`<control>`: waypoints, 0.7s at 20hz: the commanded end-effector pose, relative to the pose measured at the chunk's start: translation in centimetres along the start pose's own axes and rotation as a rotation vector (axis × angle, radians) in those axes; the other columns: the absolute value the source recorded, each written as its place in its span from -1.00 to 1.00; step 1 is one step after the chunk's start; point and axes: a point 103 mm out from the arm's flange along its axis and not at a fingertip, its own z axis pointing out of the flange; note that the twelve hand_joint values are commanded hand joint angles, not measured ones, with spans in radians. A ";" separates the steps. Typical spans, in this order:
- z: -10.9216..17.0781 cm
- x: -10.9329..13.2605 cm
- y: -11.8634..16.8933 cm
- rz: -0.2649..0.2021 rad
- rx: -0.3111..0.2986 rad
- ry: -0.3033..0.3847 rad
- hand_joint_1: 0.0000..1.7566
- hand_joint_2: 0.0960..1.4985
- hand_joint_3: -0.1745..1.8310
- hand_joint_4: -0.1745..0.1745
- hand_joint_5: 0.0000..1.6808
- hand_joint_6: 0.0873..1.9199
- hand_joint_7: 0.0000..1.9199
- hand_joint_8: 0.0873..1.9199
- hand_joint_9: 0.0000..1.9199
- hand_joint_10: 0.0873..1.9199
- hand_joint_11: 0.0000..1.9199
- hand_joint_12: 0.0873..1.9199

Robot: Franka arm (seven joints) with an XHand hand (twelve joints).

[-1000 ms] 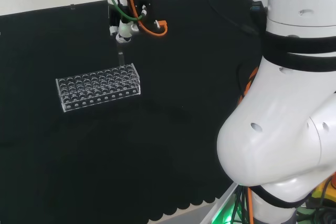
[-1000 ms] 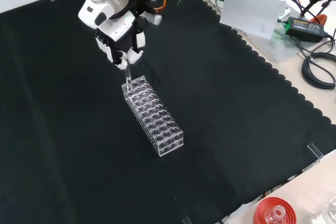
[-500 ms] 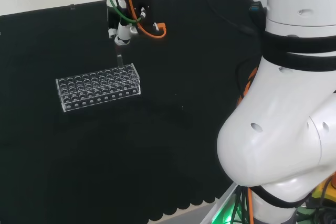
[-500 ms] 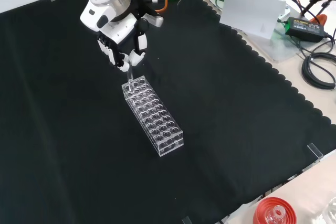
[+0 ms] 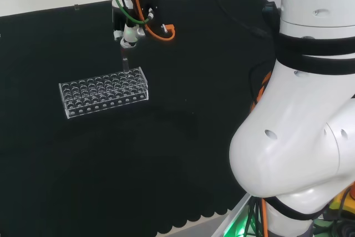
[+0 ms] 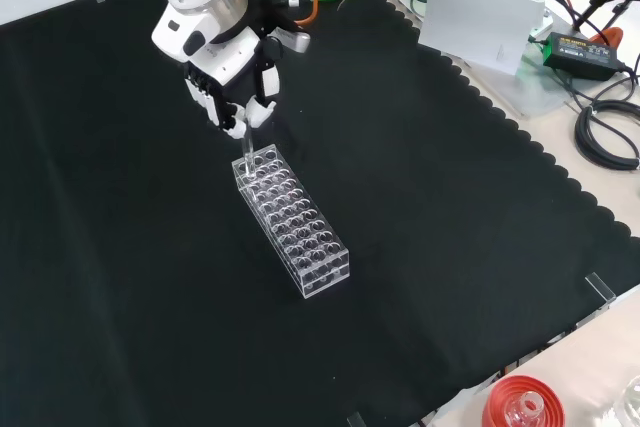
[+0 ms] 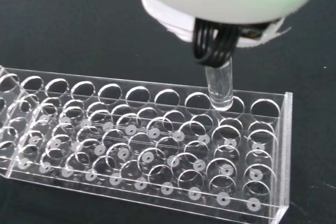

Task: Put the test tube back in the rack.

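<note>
Black cloth [image 6: 450, 227] | one rack [image 6: 292, 220] | one test tube [image 7: 219, 85] | hand [image 6: 232, 77] pinching tube

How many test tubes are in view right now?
1: the test tube is pinched in the hand, its tip over a hole at the rack end. Rack holes look empty.

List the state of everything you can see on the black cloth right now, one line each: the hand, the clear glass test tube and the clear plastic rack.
Black and white hand: shut on the tube, above the rack's end.
Clear glass test tube: upright, held, lower end at a hole in the rack's top plate.
Clear plastic rack: standing flat on the cloth, other holes empty.
</note>
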 end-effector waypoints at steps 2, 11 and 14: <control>0.0 -0.4 -0.3 0.030 0.014 -0.028 0.65 -0.43 0.02 -1.00 0.60 -0.47 0.53 -0.43 0.41 -0.55 0.35 -0.06; -0.2 -0.8 -0.5 0.021 -0.003 -0.007 0.65 -0.43 0.02 -1.00 0.60 -0.47 0.53 -0.43 0.41 -0.55 0.35 -0.06; -0.1 -0.9 -0.5 0.021 -0.001 -0.009 0.65 -0.43 0.02 -1.00 0.60 -0.47 0.53 -0.43 0.41 -0.55 0.35 -0.06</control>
